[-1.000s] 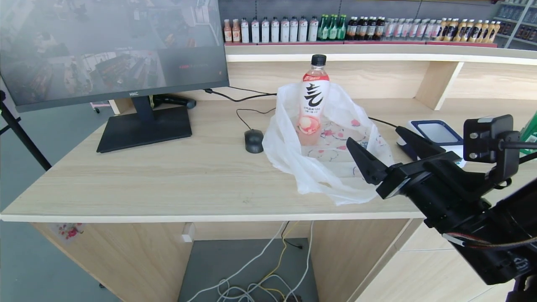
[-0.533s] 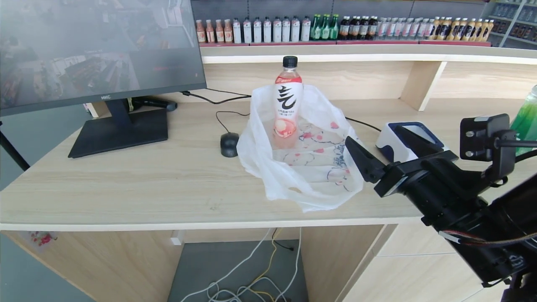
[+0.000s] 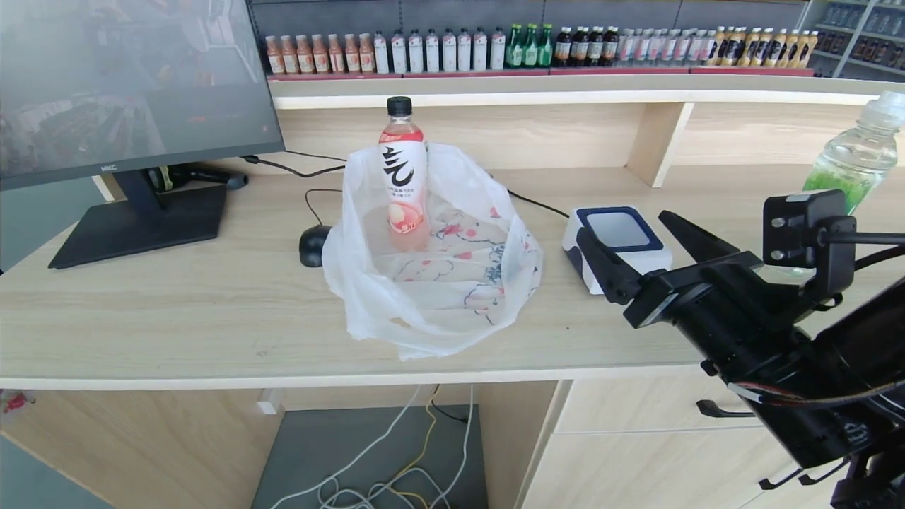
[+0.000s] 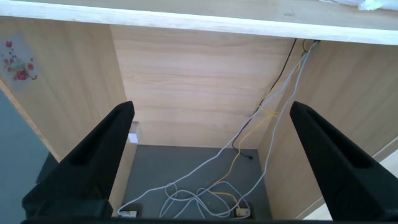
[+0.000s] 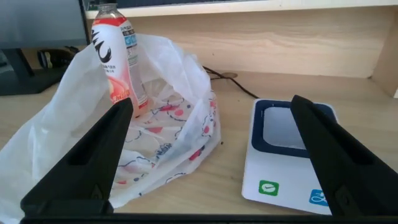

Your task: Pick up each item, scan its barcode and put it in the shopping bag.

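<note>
A pink drink bottle (image 3: 403, 177) (image 5: 118, 59) stands upright inside the white shopping bag (image 3: 438, 283) (image 5: 168, 137) in the middle of the wooden counter. To the bag's right sits a white and blue barcode scanner (image 3: 615, 237) (image 5: 289, 155). A green-labelled clear bottle (image 3: 852, 166) stands at the far right of the counter. My right gripper (image 3: 626, 227) (image 5: 211, 102) hovers open and holds nothing, just in front of the scanner at the counter's front right. My left gripper (image 4: 211, 106) is open and holds nothing, low down and facing the space under the counter.
A monitor (image 3: 127, 85) on a black stand fills the counter's left, with a mouse (image 3: 311, 245) beside the bag and a black handheld device (image 3: 205, 174) behind. A raised ledge and a shelf of bottles (image 3: 537, 46) run along the back. Cables (image 4: 205, 193) lie under the counter.
The head camera has swung to the right, so the whole scene has slid left and the green-labelled bottle has come into view. My right gripper now faces the scanner instead of the bag.
</note>
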